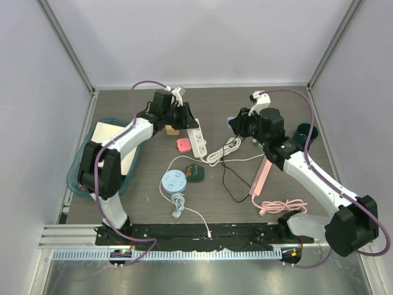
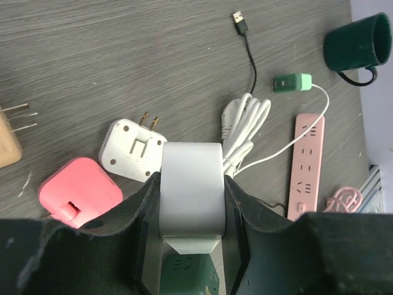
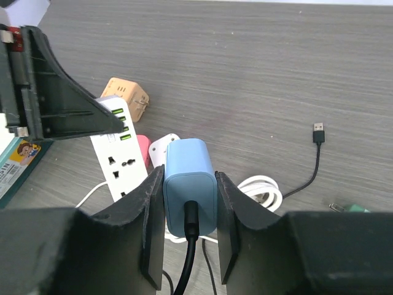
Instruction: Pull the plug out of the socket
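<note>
Nearest the arm bases: round blue hub (image 1: 174, 181) with a thin white lead (image 1: 184, 209) trailing toward the near edge, and a small dark green cube (image 1: 194, 173) just beside the hub. To the right of those, a pink power strip (image 1: 261, 177) lies at an angle with a coiled pink cable (image 1: 281, 206) at its near end. A teal tray (image 1: 73, 178) sits at the left edge of the worktop (image 1: 215, 104). Mid-worktop there is a bundled white cable (image 1: 224, 149). Further out, the left gripper (image 2: 191, 184) is clamped on 1 end of the white power strip (image 1: 198, 140), jaws tight against both sides of its body. The strip slants down from the gripper, green-marked outlets facing up. A pink adapter (image 2: 80, 190) and a white adapter (image 2: 132, 150), prongs showing, lie just beside the strip. The right gripper (image 3: 189, 184) is closed on the blue plug (image 3: 189, 166), its 2 fingers (image 3: 153, 203) pressed to the flanks, and a black lead (image 3: 187, 246) exits the plug's near face. The plug is to the right of the strip, apart from it, not seated in any outlet. A tan adapter (image 1: 172, 129) lies beyond the strip and a dark green mug (image 1: 305, 133) stands far right.
</note>
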Available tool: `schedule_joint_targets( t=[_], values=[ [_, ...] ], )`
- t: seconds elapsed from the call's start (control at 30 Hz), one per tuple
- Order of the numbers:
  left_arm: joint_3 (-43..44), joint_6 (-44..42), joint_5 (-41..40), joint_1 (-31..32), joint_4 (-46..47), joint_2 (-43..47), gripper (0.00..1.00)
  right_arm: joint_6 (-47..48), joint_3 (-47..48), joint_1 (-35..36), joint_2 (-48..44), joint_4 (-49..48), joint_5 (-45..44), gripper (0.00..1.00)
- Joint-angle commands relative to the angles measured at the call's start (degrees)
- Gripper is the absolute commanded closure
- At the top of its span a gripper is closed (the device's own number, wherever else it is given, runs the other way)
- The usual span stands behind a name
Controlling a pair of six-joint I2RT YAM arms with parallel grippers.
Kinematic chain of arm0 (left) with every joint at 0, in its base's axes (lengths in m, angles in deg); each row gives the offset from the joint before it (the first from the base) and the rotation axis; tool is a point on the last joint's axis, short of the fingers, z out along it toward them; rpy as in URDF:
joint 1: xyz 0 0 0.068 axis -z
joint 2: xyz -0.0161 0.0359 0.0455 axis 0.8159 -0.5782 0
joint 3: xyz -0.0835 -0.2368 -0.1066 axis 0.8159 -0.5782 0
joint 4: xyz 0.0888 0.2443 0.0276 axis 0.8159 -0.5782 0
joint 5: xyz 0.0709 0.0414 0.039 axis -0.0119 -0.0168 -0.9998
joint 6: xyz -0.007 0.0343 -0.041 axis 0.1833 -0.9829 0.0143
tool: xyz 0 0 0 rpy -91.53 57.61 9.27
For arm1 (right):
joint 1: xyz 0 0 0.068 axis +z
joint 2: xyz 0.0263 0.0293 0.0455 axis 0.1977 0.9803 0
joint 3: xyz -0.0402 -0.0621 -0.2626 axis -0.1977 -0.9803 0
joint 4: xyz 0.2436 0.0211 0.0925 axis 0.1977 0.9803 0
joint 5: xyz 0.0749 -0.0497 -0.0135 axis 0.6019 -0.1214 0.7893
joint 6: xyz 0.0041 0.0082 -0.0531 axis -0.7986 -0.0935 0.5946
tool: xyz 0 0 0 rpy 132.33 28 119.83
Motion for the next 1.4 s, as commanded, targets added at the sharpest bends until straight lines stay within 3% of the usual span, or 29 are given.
schedule_joint_targets(
  t=[0.0, 0.17, 0.33, 0.53, 0.73, 1.0, 1.1, 1.13, 1.27, 1.33, 1.37],
  values=[
    [0.58, -2.14, -0.84, -0.01, -1.2, -0.55, 1.0, 2.22, 2.49, 0.61, -2.52, 0.11, -1.92, 0.99],
    [-0.48, -0.21, 4.34, -0.1, 4.6, -0.55, 1.0, 2.57, 2.4, 0.26, -3.66, 1.42, -6.82, 0.99],
    [4.61, 3.82, 8.65, -0.1, 9.86, -3.97, 1.0, -1.55, 3.28, -1.06, -4.37, 9.24, -22.28, 0.99],
    [13.93, 8.23, 12.7, -0.1, 15.14, -12.67, 1.0, -3.93, -2.43, -2.29, -10.34, 9.51, -20.55, 0.99],
    [20.26, 10.43, 14.37, -0.1, 16.46, -21.62, 0.92, -2.79, -3.49, -2.38, -12.19, 9.95, -19.58, 0.99],
    [33.09, 8.5, 14.2, -0.19, 12.34, -31.75, 0.83, -4.46, -4.45, -2.47, -10.7, 7.14, -16.25, 0.99],
    [36.69, 7.89, 14.11, -0.45, 9.01, -34.47, 0.59, -4.73, -5.68, -2.56, -9.21, 5.73, -16.07, 0.99],
    [37.4, 7.27, 14.2, -0.54, 7.69, -34.91, 0.44, -4.64, -5.86, -2.47, -8.77, 5.21, -15.54, 0.99],
    [40.99, 4.56, 12.36, -1.24, 3.21, -35.27, 0.24, -3.76, -7.35, -2.47, -8.15, 4.85, -12.56, 0.99],
    [43.8, 2.71, 10.69, -1.42, -1.97, -34.92, 0.0, -3.32, -8.32, -2.56, -9.02, 4.16, -9.84, 0.99],
    [44.78, 0.52, 9.46, -1.42, -3.9, -34.74, 0.0, -2.8, -9.37, -2.47, -9.2, 3.89, -4.43, 0.99]
  ],
)
